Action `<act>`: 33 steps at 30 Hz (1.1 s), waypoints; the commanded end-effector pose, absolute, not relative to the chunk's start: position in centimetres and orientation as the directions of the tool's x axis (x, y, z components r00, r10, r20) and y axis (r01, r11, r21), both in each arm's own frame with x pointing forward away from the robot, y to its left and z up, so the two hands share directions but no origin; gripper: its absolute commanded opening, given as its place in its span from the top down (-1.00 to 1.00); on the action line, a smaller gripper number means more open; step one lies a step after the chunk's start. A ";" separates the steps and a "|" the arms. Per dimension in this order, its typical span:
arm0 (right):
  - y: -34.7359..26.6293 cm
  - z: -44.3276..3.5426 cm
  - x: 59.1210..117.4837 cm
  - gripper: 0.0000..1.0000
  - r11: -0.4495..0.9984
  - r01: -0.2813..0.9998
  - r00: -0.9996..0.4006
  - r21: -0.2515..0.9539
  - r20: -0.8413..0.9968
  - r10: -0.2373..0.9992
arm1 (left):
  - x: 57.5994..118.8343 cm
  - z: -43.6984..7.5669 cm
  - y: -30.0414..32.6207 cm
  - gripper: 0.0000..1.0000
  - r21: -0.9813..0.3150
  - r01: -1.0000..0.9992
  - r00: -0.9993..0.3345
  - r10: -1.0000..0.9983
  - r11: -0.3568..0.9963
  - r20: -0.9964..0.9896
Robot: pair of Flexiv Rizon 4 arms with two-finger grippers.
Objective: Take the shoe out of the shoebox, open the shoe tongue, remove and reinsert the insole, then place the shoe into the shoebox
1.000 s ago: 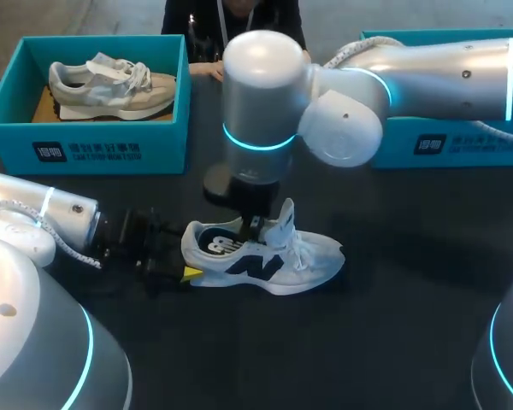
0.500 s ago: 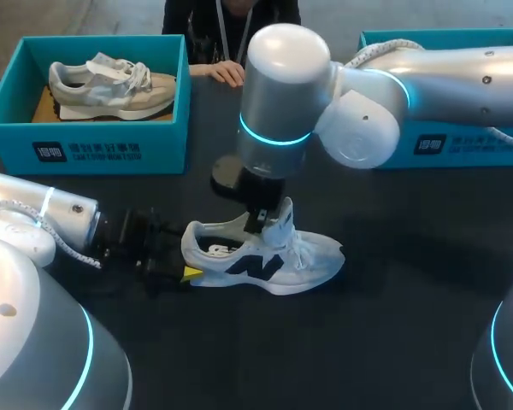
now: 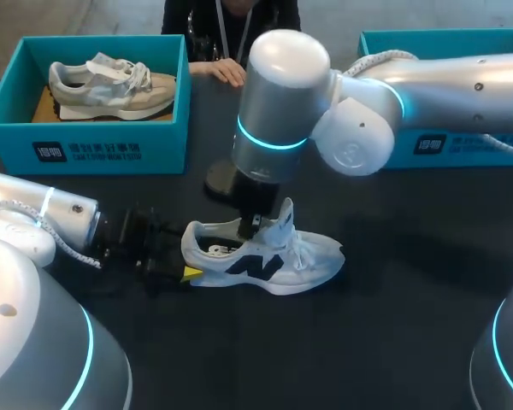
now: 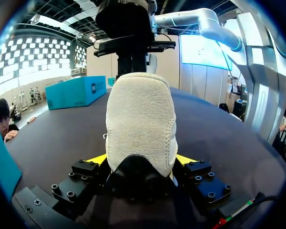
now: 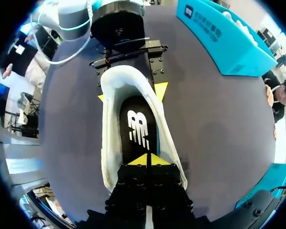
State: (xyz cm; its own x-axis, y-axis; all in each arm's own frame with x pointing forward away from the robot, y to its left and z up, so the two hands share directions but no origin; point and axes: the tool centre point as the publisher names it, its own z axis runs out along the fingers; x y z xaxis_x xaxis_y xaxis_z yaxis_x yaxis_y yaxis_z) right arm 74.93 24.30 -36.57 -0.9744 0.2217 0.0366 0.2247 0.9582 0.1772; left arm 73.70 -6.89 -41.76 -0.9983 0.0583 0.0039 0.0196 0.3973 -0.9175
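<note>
Shoe (image 3: 265, 256) sits sole-down on the table (image 3: 393, 325), out of any box. Its long axis runs straight out from our left gripper (image 4: 140, 161), heel toward it and toe toward our right side. The left fingers clamp the heel from both sides. Our right gripper (image 5: 147, 160) hangs over the shoe's mouth with its tips together, at the toe end of the insole (image 5: 137, 126), just beside the tongue (image 3: 284, 218). The right arm is nearer the insole, so we judge the pull goes upward from there.

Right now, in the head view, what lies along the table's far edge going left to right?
A teal shoebox holding a beige sneaker → a person's hand → a second teal shoebox, partly behind the right arm.
</note>
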 end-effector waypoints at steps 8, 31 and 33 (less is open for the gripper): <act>25.1 -38.4 74.6 0.18 0.957 0.241 -0.970 0.158 0.063 0.234 | 73.6 -42.1 -6.9 1.00 -0.917 0.020 -0.998 0.056 0.398 0.002; 25.9 -42.0 74.1 -0.01 0.965 0.221 -0.963 0.141 0.188 0.193 | 73.6 -42.1 -6.9 1.00 -0.917 0.020 -0.998 0.056 0.398 0.002; 26.0 -42.1 73.7 -0.08 0.966 0.218 -0.960 0.136 0.206 0.187 | 73.6 -42.1 -6.9 1.00 -0.917 0.020 -0.998 0.056 0.398 0.002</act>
State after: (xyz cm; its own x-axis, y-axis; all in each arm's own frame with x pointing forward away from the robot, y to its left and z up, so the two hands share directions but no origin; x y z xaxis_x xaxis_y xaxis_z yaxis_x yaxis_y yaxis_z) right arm 73.56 25.49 -40.33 -0.9627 0.1939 0.1886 0.2219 0.9649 0.1405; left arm 73.75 -6.88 -41.82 -0.9983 0.0576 0.0050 0.0184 0.3978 -0.9173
